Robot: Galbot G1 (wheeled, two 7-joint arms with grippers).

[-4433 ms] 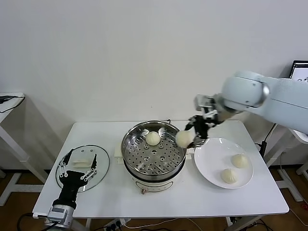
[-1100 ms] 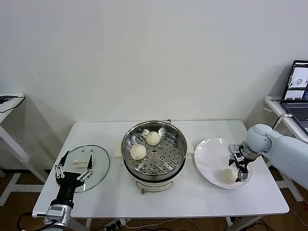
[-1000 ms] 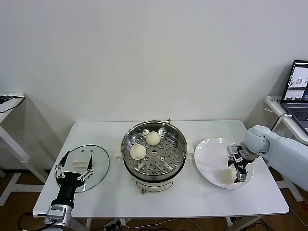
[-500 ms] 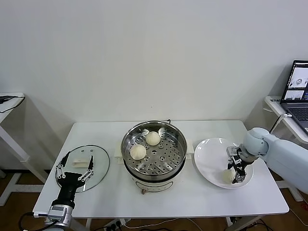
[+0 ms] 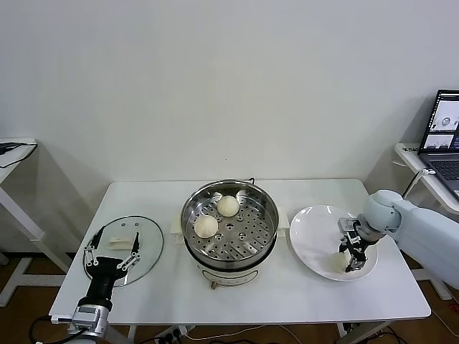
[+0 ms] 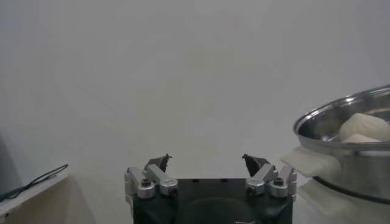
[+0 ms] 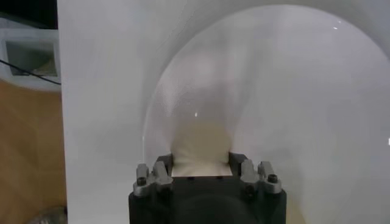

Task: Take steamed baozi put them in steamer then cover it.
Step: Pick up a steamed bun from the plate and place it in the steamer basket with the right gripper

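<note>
Between the right claw's [image 5: 351,256] clenched fingers a steamed baozi [image 7: 201,143] sits gripped on the white plate [image 5: 313,236], the steamer [image 5: 229,218] with two buns lying leftward, the left claw [image 5: 112,247] spread over the cover [image 5: 147,244]; no writing readable.

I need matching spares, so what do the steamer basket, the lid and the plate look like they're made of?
Steamer basket: polished steel, judging by its mirror-like shine and punched holes.
Lid: clear glass, since the table shows through it, with a metal rim and a white handle, probably plastic.
Plate: glossy white, likely ceramic, possibly melamine.
</note>
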